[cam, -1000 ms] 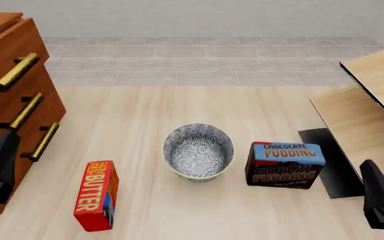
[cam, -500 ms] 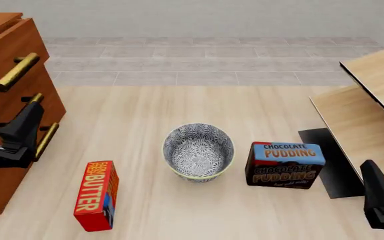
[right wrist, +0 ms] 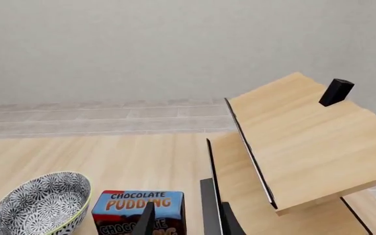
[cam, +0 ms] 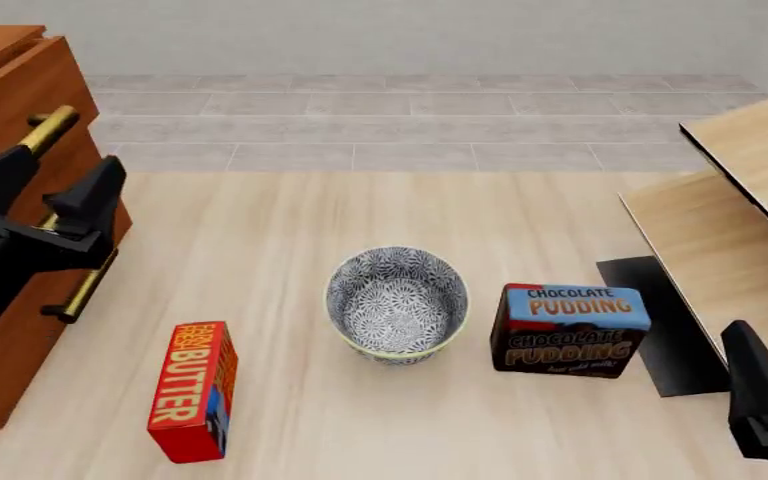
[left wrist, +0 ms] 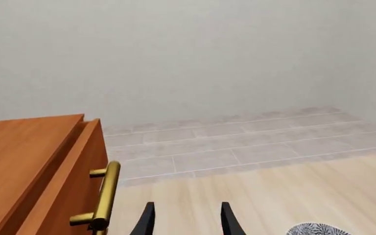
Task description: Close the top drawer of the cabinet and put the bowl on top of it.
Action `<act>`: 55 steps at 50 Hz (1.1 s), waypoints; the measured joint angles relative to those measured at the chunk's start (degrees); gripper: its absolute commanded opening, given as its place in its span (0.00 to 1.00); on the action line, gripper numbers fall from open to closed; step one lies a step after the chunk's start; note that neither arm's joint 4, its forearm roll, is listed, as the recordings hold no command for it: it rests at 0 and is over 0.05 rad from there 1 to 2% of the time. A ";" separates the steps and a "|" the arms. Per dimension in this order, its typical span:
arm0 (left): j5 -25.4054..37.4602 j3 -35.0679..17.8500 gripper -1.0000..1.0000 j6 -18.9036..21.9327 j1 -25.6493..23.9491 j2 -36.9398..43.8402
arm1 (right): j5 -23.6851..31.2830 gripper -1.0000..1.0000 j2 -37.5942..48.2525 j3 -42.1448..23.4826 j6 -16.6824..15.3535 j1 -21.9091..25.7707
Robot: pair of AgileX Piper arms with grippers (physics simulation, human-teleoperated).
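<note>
left gripper up by the drawer handle, bowl on the table

the cabinet [cam: 17,120] stands at the far left of the table [cam: 291,230]. its top drawer [cam: 11,95] sticks out a little from the body; the left wrist view shows a gap between the drawer front [left wrist: 64,191] and the cabinet top. its brass handle [cam: 45,128] is partly hidden behind the left gripper [cam: 44,180] in the front view. the middle drawer is partly covered by the left arm.

left gripper is raised in front of the cabinet, at about the height of the top handle, fingers spread with nothing between them. in the left wrist view both fingertips [left wrist: 147,220] show apart, just right of the handle [left wrist: 103,198], not touching it.

the bowl [cam: 398,303] sits upright at mid table, about level with the cabinet and well right of it, apart from both grippers. a red butter box [cam: 195,390] lies near left of the bowl, a chocolate pudding box [cam: 571,328] stands just right of it, small gap between them.

right gripper [cam: 762,395] sits low at the near right corner, apart from everything. right wrist view shows its fingertips [right wrist: 147,223] apart, empty, pointing toward the pudding box [right wrist: 139,211] with the bowl [right wrist: 37,203] beside it.

pale wood furniture [cam: 744,200] fills the right side, tilted panels, with a small dark block [right wrist: 336,91] on top in the right wrist view.
</note>
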 measured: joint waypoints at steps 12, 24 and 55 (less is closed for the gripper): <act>-3.72 -2.51 1.00 0.09 1.47 6.57 | -0.13 1.00 0.17 -0.02 0.18 -0.13; -6.76 -3.41 1.00 0.92 4.07 11.00 | 0.32 1.00 -0.22 -0.04 0.31 -0.31; -8.81 -4.57 1.00 3.52 11.22 14.58 | 0.58 1.00 -0.35 0.00 0.16 -0.27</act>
